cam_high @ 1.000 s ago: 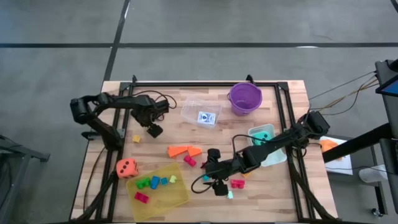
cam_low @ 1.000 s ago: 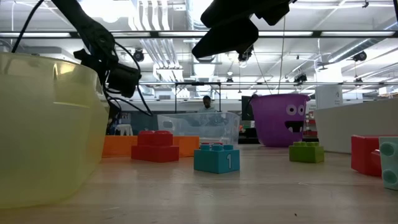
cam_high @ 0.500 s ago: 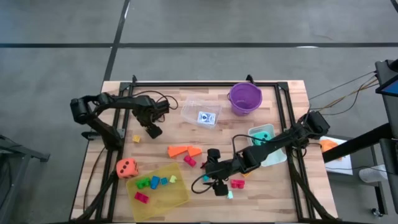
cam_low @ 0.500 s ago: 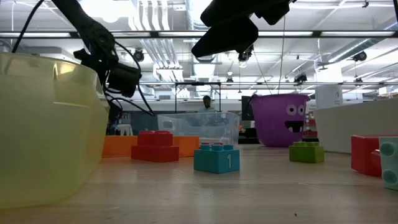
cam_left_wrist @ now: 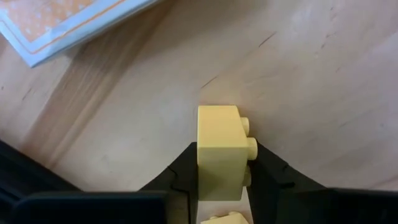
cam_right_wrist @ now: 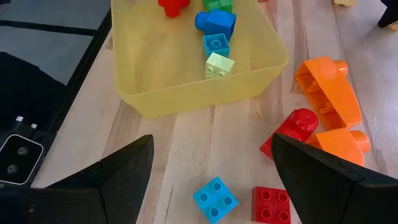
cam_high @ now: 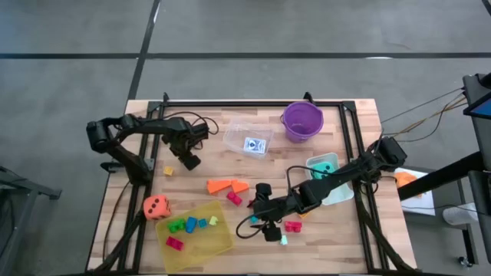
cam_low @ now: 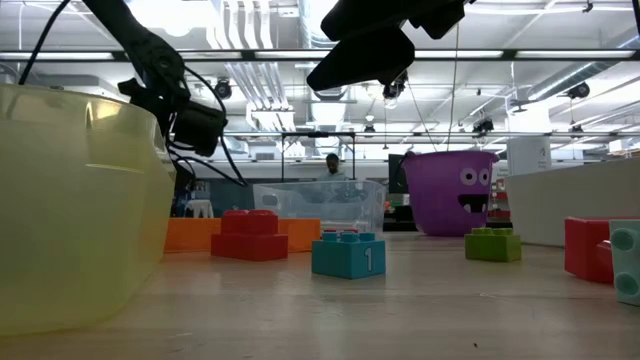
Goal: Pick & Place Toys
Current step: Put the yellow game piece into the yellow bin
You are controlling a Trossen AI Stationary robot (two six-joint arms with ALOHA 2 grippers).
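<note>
My left gripper [cam_high: 189,161] points down at the table's far left and is shut on a pale yellow brick [cam_left_wrist: 219,152], which the gripper hides in the high view. Another yellow brick [cam_high: 168,171] lies on the wood nearby. My right gripper [cam_right_wrist: 208,180] hangs open above the table's middle, over a blue brick [cam_right_wrist: 214,198] and a red brick [cam_right_wrist: 270,204], touching nothing. A yellow tray [cam_high: 219,244] on the near left holds several small bricks. Orange wedges [cam_high: 228,185] and an orange die [cam_high: 156,207] rest on the table. My left gripper pinches the yellow brick between its two fingers, one on the plain side [cam_left_wrist: 200,168] and one on the studded side [cam_left_wrist: 249,177]. The fingers come from above, pointing down. The brick lies on its side, studs sideways; whether it rests on the wood I cannot tell.
A purple bucket [cam_high: 301,121] and a clear tub [cam_high: 248,138] stand at the far side. A pale teal container [cam_high: 326,180] sits at the right. An orange-patterned card [cam_left_wrist: 62,25] lies near the left gripper. A pink brick [cam_high: 293,226] lies under the right arm.
My left gripper has drawn its fingers together on the yellow brick without moving from its place. The right arm and the toys have kept still.
</note>
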